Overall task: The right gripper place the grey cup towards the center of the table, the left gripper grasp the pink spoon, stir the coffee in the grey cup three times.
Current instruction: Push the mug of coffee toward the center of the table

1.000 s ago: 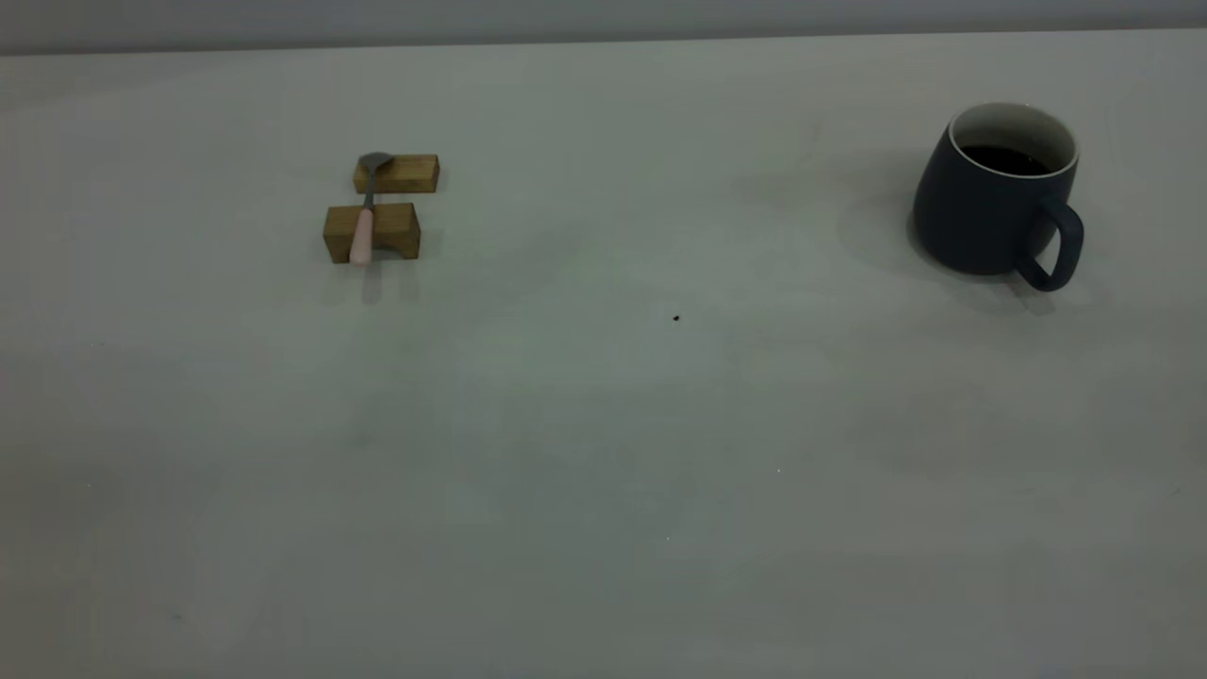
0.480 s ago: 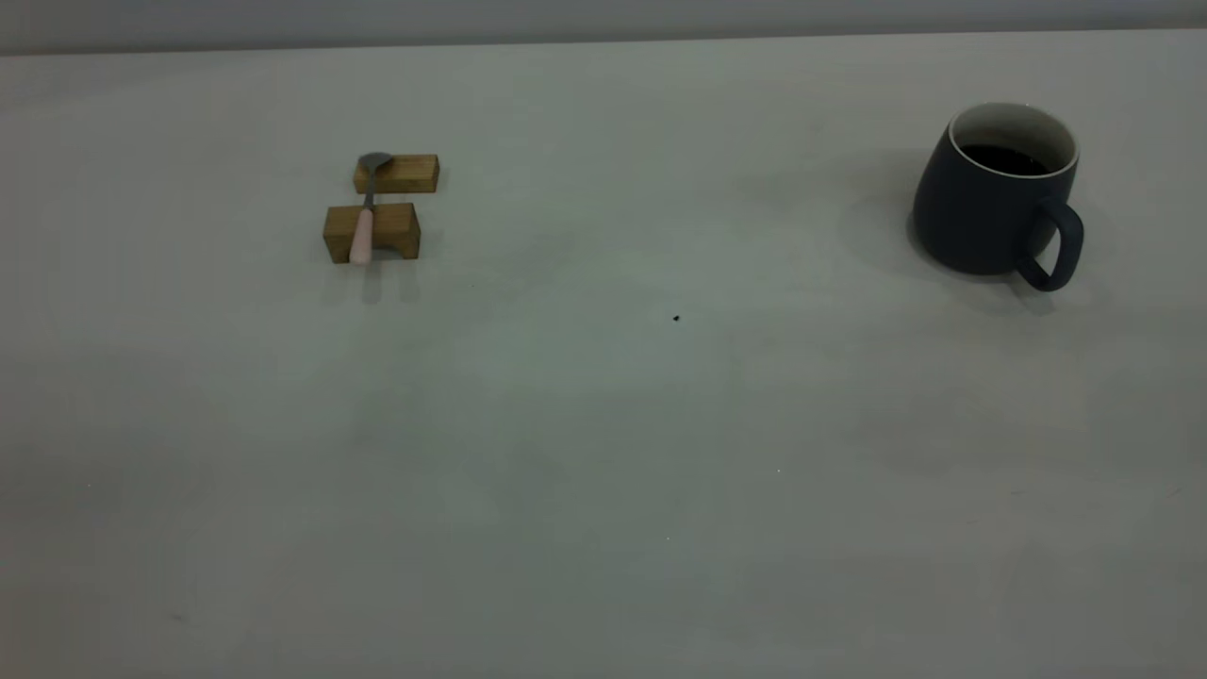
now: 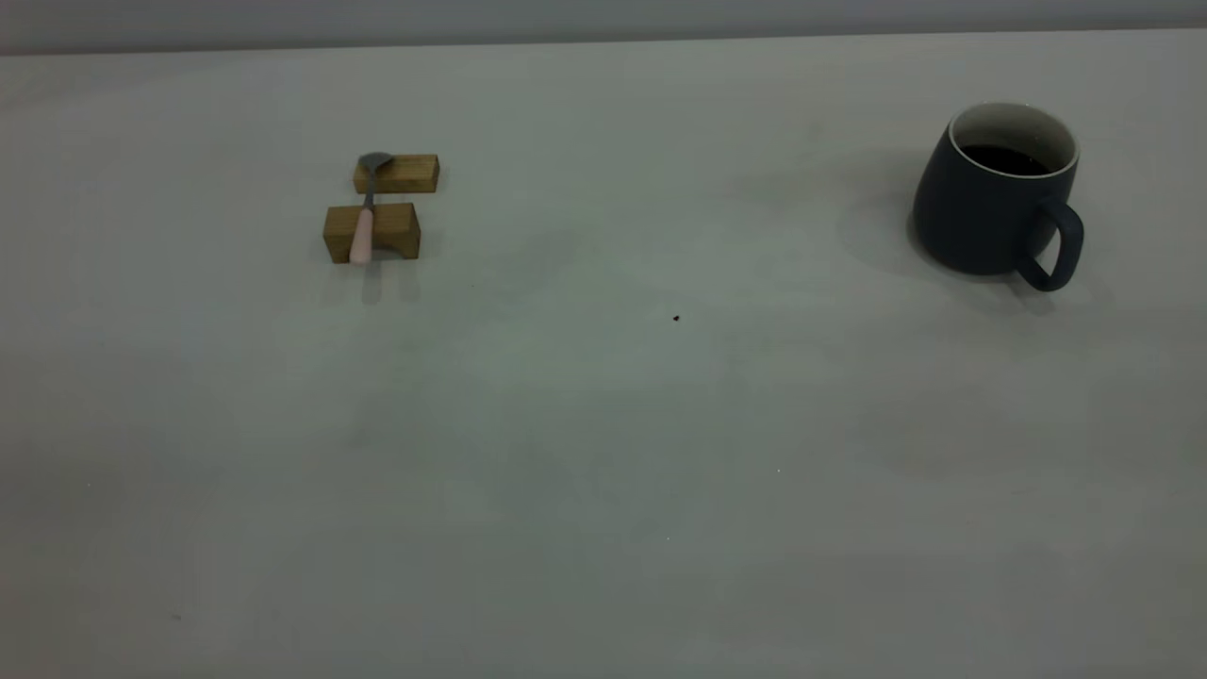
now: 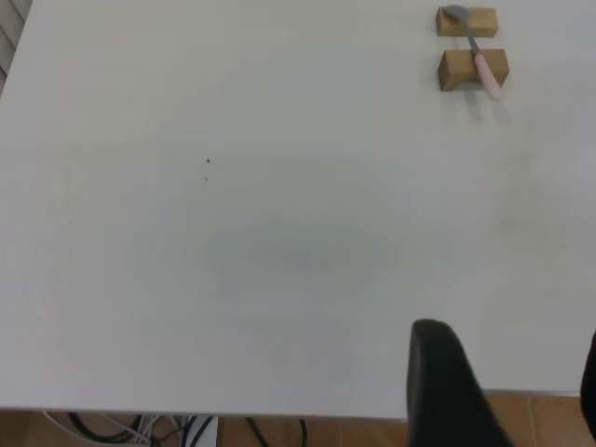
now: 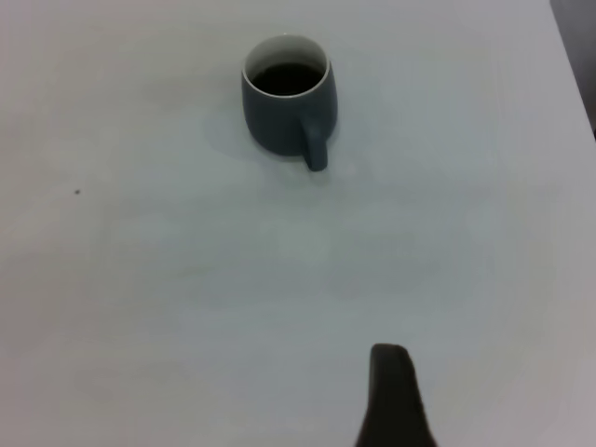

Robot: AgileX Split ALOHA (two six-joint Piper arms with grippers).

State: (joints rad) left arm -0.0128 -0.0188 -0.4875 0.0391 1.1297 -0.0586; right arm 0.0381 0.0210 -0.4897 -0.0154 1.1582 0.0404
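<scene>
Left gripper [image 4: 507, 391] holds nothing, fingers partly open. Pink spoon [image 3: 364, 219] bridges 2 wooden blocks [image 3: 372, 231], handle toward the camera. Grey cup [image 3: 990, 193] stands right. Right gripper's open.

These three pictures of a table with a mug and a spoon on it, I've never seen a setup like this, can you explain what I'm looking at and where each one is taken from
This is a two-armed robot at a table. The wide picture comes from a camera outside the rig; neither arm reaches into it. The other two come from cameras on the arms' wrists, looking down along each gripper.

In the left wrist view, the dark shape at the edge is a finger of the left gripper. In the right wrist view, the dark shape is a finger of the right gripper. Both are far from the objects and hold nothing.

On the table, the pink spoon lies across two small wooden blocks. At the right stands the grey cup, upright, handle toward the camera, with dark coffee inside.
</scene>
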